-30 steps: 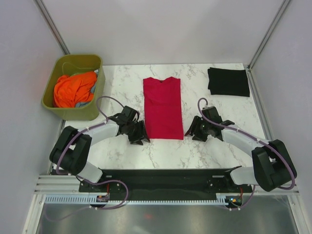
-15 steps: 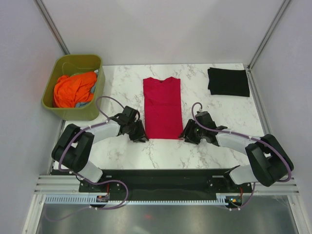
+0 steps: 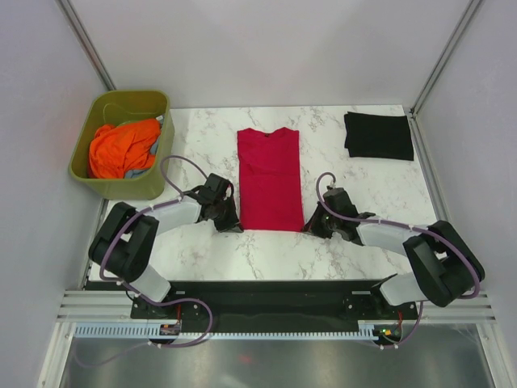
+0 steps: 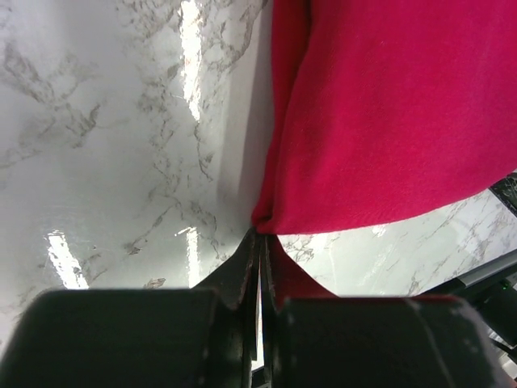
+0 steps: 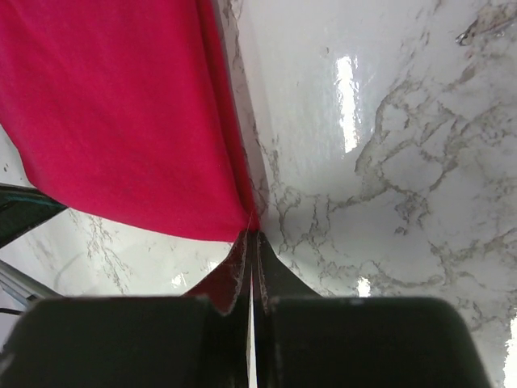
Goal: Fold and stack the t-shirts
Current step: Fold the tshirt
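Table: the marble table (image 3: pixel 363 186) is carrying everything and giving the cloth a flat bed to fold on.
Tub: the green tub (image 3: pixel 121 187) is sitting at the far left corner, holding orange cloth (image 3: pixel 121 145); it is standing apart from the folding area, so it isn't getting in the arms' way.
Red tee: the red tee (image 3: pixel 270 178) is lying flat mid-table as a long strip with its sleeves tucked in, collar far and hem near. I reckon it is lying this way so the hem can be carried up toward the collar.
Black tee: the black tee (image 3: pixel 378 135) is lying folded at the far right corner, well apart from the red one, likely waiting as the base of the stack.
Left gripper: the left gripper (image 4: pixel 260 242) is pinching the hem's near left corner, jaws clamped tight on the cloth, low against the marble.
Right gripper: the right gripper (image 5: pixel 252 242) is doing the same at the near right corner, so both corners can rise level.
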